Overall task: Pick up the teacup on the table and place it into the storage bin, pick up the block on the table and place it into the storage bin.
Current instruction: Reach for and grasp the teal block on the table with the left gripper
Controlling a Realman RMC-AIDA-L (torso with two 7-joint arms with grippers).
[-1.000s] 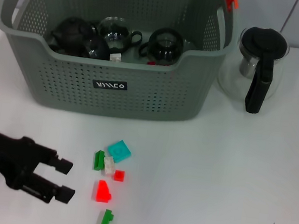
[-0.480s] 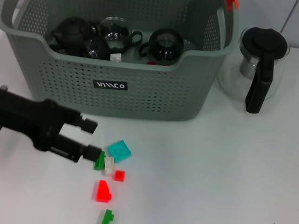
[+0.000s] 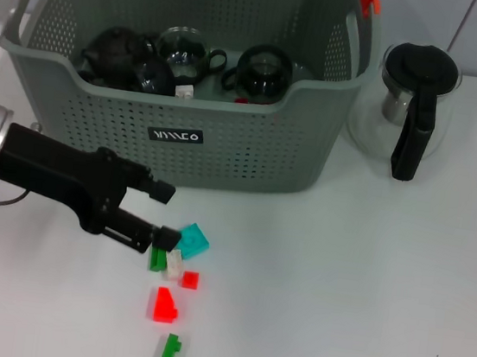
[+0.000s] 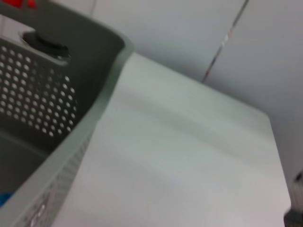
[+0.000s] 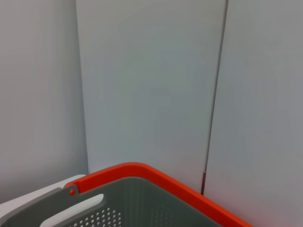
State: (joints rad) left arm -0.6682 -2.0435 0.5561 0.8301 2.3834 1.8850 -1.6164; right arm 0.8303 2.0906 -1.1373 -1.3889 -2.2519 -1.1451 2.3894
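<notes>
The grey-green storage bin stands at the back of the table, and its wall also shows in the left wrist view. Dark glass teacups lie inside it. Small blocks lie in front of the bin: a cyan block, a green block, a white block, a small red block, a larger red block and a second green block. My left gripper is open and well above the table, its lower fingertip over the cyan block's left edge. My right gripper is out of view.
A glass pot with a black lid and handle stands on the table right of the bin. The bin's orange-red handle top shows in the right wrist view, with a grey wall behind it. The white table stretches to the right of the blocks.
My left gripper has moved from the front left of the table up and to the right, to above the cyan and green blocks. It stays open. The blocks have not moved.
</notes>
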